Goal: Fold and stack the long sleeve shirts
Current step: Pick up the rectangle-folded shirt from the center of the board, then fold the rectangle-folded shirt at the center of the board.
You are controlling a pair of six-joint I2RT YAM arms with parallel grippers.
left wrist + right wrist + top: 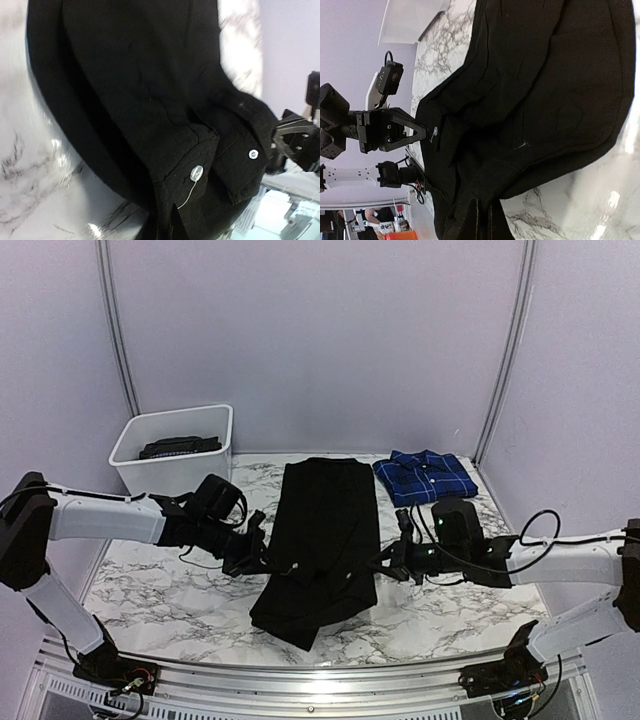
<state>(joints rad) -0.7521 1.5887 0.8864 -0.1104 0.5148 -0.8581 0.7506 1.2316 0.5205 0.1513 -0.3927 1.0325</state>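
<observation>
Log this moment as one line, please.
left gripper: shut on black shirt | right gripper: shut on black shirt | black shirt: centre, folded narrow | plaid shirt: folded, back right

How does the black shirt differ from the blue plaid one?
The plain black cloth shirt lies as a long strip mid-table; the blue plaid cloth shirt is a small folded rectangle at the far right. The left tool and right tool grip the black shirt's sides; nothing touches the plaid one. Both rest on the marble table.

Folded plaid shirt [425,477] lies to the right of lengthwise-folded black shirt [322,540].
</observation>
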